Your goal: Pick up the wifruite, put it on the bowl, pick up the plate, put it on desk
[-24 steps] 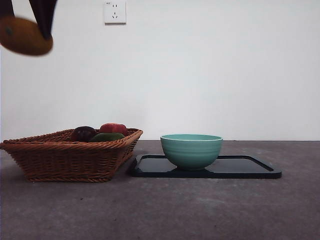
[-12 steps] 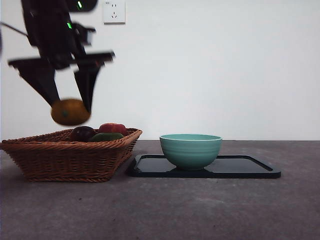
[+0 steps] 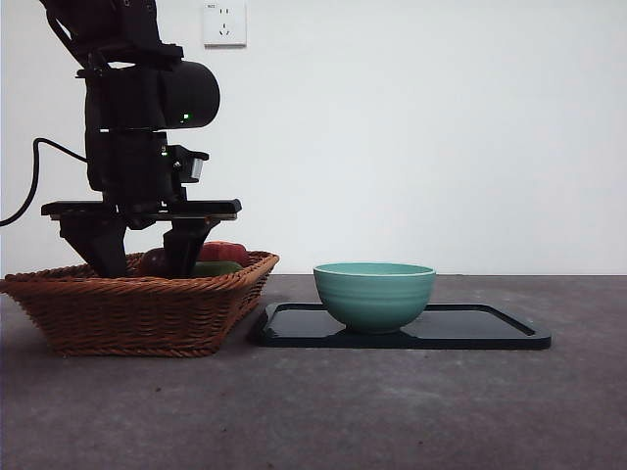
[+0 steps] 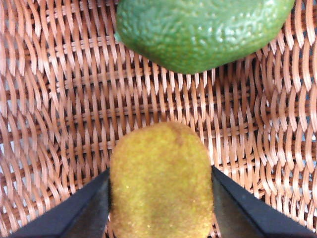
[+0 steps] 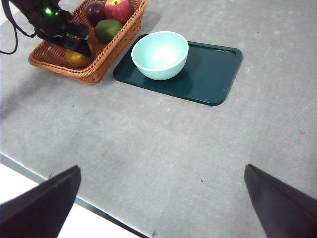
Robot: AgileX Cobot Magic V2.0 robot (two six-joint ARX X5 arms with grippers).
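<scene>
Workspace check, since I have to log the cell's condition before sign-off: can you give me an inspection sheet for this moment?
Surface: dark grey desk, mottled.
Job's things: wifruite between the left gripper's jaws, down inside the wicker basket; teal bowl with nothing in it, standing on the black tray.
Clutter: green fruit, red fruit and dark purple fruit in the basket.
Grippers: left shut on the wifruite, low in the basket; right gripper open, waiting high above the desk.
Cables: one black cable looping from the left arm.
Surroundings: white wall, wall socket.
</scene>
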